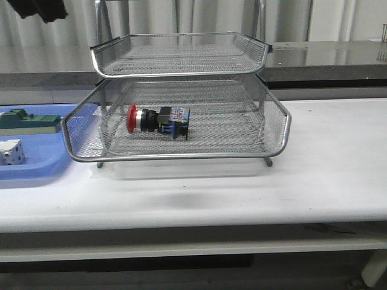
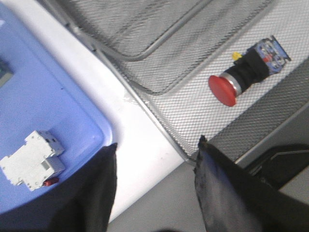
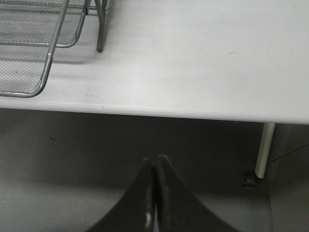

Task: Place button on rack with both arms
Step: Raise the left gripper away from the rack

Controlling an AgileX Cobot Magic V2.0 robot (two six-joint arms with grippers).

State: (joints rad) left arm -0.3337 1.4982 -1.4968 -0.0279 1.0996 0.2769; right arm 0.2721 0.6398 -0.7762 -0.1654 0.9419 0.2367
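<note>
The rack point(image 1: 181, 121) fills the centre of the front view; its pulled-out lower tray lies open from above toward the viewer, but the upper tray roofs its rear half. The button point(image 1: 158, 121) lies roughly under that tray's front edge, it seems. The blue tray point(image 1: 36, 163) crowds the left; the white table point(image 1: 338, 169) at right stays bare

The button point(image 1: 158, 121) lies on its side in the rack point(image 1: 181, 130).
</note>
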